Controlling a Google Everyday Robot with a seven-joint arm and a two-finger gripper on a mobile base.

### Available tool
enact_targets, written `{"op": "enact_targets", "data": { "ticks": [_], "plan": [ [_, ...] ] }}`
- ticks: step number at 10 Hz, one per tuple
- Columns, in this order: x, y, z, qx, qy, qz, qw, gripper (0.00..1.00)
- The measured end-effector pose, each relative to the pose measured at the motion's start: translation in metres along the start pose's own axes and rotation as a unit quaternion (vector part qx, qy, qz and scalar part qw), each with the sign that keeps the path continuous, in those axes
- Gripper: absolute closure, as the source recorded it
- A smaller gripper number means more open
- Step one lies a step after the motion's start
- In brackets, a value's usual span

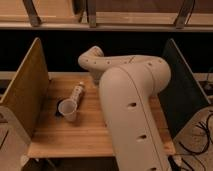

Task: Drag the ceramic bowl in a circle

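Where your arm (132, 100) crosses the table (65, 137), the gripper (93, 76) sits beside the bottle (77, 93); you can't tell its state.

The bench (65, 136) had a top of pale wood with a dull, smooth finish. The arm (134, 102) wore a shell that looked like smooth cream plastic with a soft sheen. The shell hid the claw, which was somewhere behind it over the bench. The cup (68, 109) seemed to be thin, half-clear plastic. The left side panel (24, 95) looked like rough tan board, and the right side panel (183, 91) was dark and matt.
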Motion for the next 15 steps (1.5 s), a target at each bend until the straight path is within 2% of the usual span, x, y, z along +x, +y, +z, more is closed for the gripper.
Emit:
{"op": "enact_targets", "data": {
  "ticks": [3, 5, 6, 10, 12, 13, 15],
  "plan": [
    [-0.011, -0.015, 0.01, 0.006, 0.012, -0.01, 0.9999, 1.0],
    [-0.029, -0.022, 0.022, 0.003, 0.009, -0.027, 0.9996, 1.0],
    [-0.044, -0.019, 0.028, -0.002, 0.001, -0.04, 0.9992, 1.0],
    [-0.099, 0.027, 0.031, -0.033, -0.039, -0.096, 0.9941, 1.0],
    [-0.104, 0.048, 0.026, -0.046, -0.046, -0.108, 0.992, 1.0],
    [-0.1, 0.061, 0.025, -0.056, -0.041, -0.112, 0.9913, 1.0],
    [-0.075, 0.087, 0.024, -0.081, -0.002, -0.119, 0.9896, 1.0]
  ]
}}
